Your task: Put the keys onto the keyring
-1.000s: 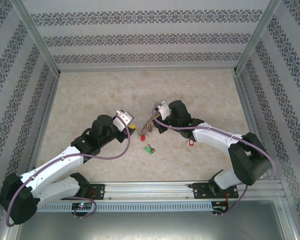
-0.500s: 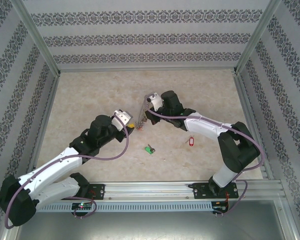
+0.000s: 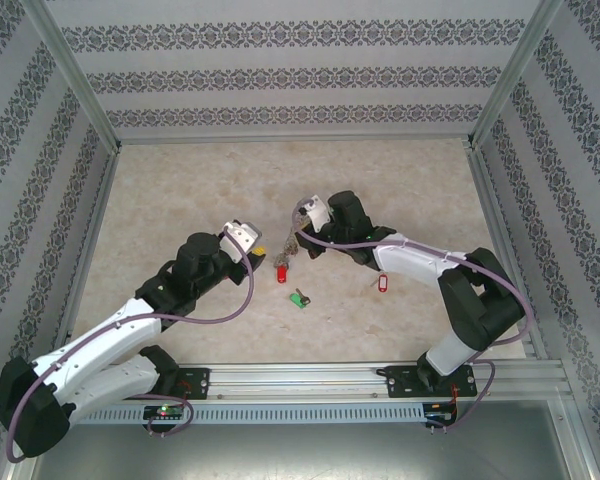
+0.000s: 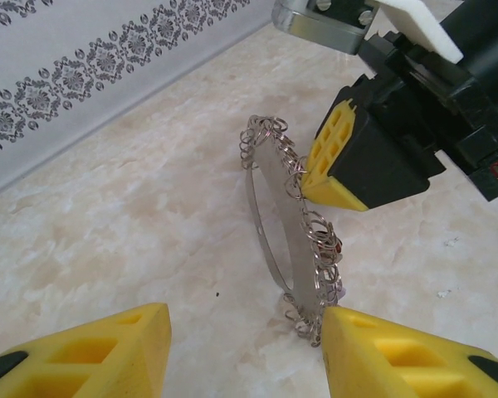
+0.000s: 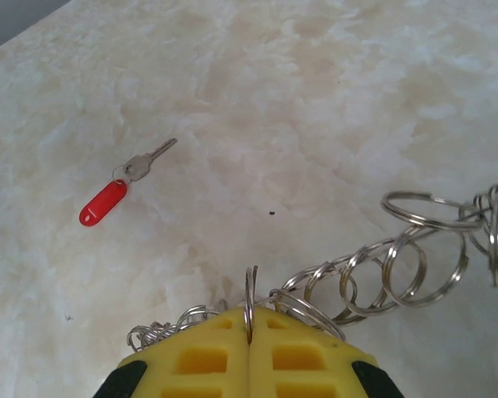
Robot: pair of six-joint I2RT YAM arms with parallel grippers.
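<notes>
I hold the keyring [image 4: 322,245] pinched in my right tool [image 5: 249,356], left tool [image 4: 245,348] open just beside it, wide tabletop [image 3: 180,190] behind.

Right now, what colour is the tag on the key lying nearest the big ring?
Red. The tag shows best in the right wrist view.

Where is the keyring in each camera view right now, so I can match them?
Top external: keyring at table centre, between the two arm tips.
Left wrist: keyring mid-frame.
Right wrist: keyring along the lower right.
Shared landmark: the right end effector, yellow-tipped, pinching it.
</notes>
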